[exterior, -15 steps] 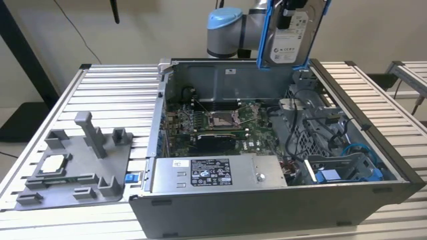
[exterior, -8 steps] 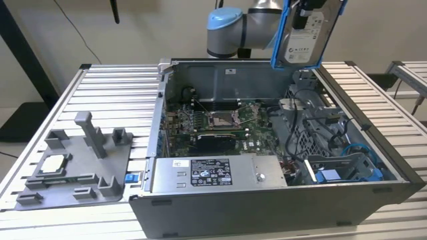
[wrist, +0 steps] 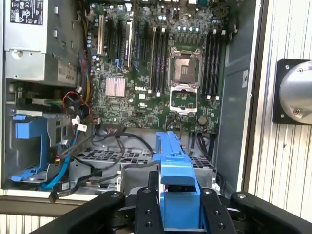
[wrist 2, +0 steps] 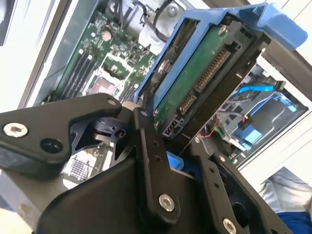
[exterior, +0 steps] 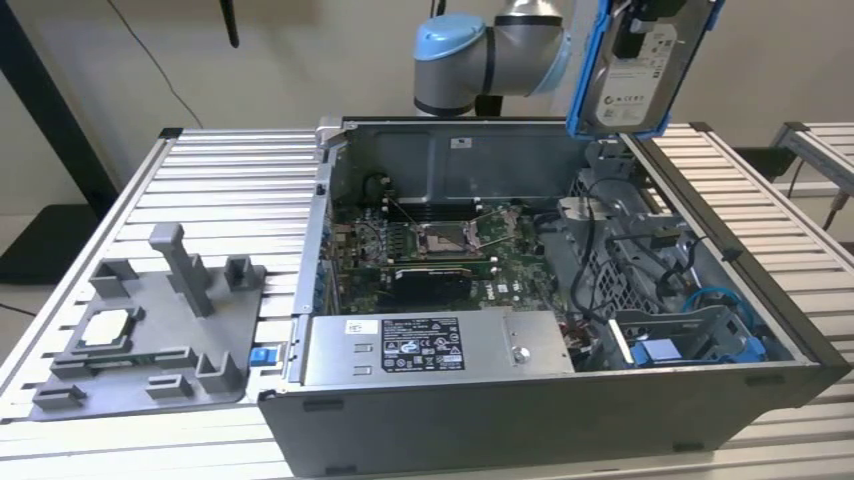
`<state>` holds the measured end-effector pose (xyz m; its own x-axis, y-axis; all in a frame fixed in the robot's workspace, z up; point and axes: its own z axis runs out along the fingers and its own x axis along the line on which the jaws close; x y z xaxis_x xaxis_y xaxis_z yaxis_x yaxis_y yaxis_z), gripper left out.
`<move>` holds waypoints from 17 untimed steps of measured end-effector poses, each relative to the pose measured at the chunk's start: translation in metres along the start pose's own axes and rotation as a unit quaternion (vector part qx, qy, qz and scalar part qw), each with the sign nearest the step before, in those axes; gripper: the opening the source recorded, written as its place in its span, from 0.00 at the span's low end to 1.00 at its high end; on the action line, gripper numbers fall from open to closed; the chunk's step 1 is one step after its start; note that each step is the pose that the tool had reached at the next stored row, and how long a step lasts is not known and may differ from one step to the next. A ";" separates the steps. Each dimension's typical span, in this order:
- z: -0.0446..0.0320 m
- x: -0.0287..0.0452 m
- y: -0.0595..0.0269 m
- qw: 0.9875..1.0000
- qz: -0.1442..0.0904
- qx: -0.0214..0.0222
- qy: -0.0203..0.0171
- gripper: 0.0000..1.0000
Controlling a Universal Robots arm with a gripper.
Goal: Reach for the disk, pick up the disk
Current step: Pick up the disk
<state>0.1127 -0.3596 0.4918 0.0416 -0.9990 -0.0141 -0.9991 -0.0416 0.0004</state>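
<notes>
We're seeing the black pincer (wrist 2: 163, 141) clamped on the disk (exterior: 641, 62), a flat silver hard drive with a white label in a bright blue plastic bracket. In the exterior view it's hanging upright, clear above the open grey computer case (exterior: 561, 300), over the case's rear corner on the exterior view's right.

In the second wrist view the black fingers (wrist 2: 151, 161) are pressing on both sides of the drive; its green circuit board and connector row are facing the camera, blue bracket wrapping the edges. In the first wrist view the blue bracket edge is sticking out straight ahead of the pincer (wrist: 178, 204), between the two finger links.

Below the pincer we're looking at the green motherboard (wrist: 156, 73) with its bare processor socket (wrist: 184, 73). Off to one side of the pincer sits a blue plastic drive bay (wrist: 29, 146) with loose blue and black cables beside it. The long grey box with white sticker (exterior: 434, 345) is lying along the case's front edge.

Well away from the pincer, on the ribbed metal worktop (exterior: 227, 190), a grey plastic fixture (exterior: 147, 335) is carrying a small square silver chip (exterior: 107, 325).
</notes>
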 end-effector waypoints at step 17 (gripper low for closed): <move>-0.0001 0.0049 -0.0013 1.000 0.000 0.000 0.000 0.00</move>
<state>0.1142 -0.3645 0.4919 0.0415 -0.9990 -0.0139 -0.9991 -0.0415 0.0007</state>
